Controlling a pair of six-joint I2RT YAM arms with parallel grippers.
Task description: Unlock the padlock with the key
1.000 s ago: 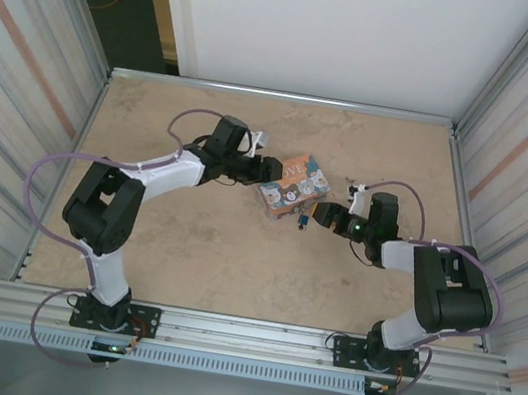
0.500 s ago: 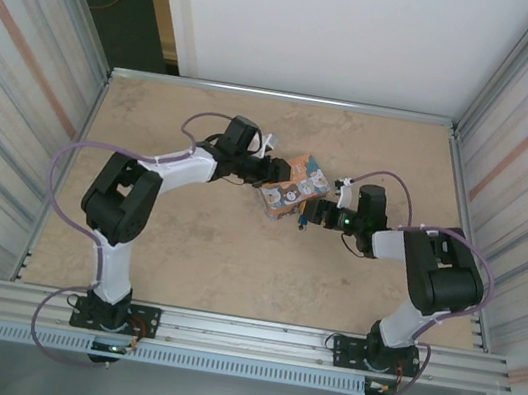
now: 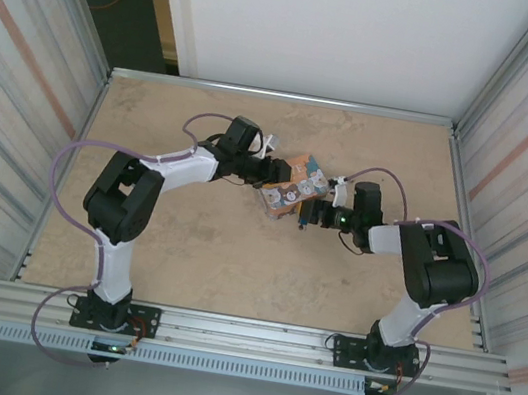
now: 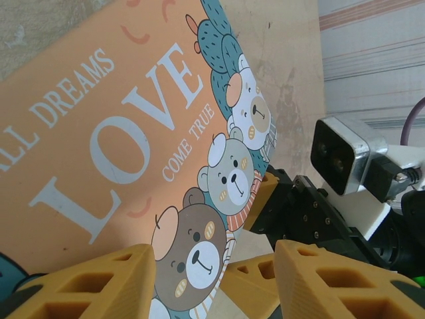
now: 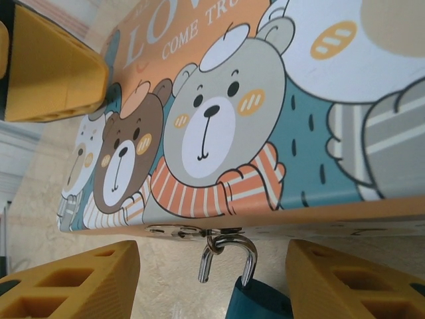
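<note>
A tiny blue padlock [image 5: 255, 302] hangs by its silvery shackle [image 5: 229, 256] from the hasp on the side of the colourful "LOVE" tin [image 5: 279, 100]. One end of the shackle stands free of the body. My right gripper [image 5: 212, 282] is open, a yellow finger on each side of the padlock and neither touching it. From above, the padlock [image 3: 301, 221] lies at the tin's near edge. My left gripper [image 4: 212, 279] is open over the tin's [image 4: 119, 133] bear corner, one finger above the lid, the other past its edge. The key is hidden.
The tin [image 3: 292, 184] lies mid-table between both grippers, which nearly meet there; a right finger [image 4: 259, 199] shows close in the left wrist view. Pale striped walls close in the table left and right. Bare tabletop [image 3: 215, 250] stretches in front.
Both arms have closed in on the tin: the left gripper moved right onto its far corner, the right gripper slid left around the padlock. Both pairs of jaws narrowed a little.
</note>
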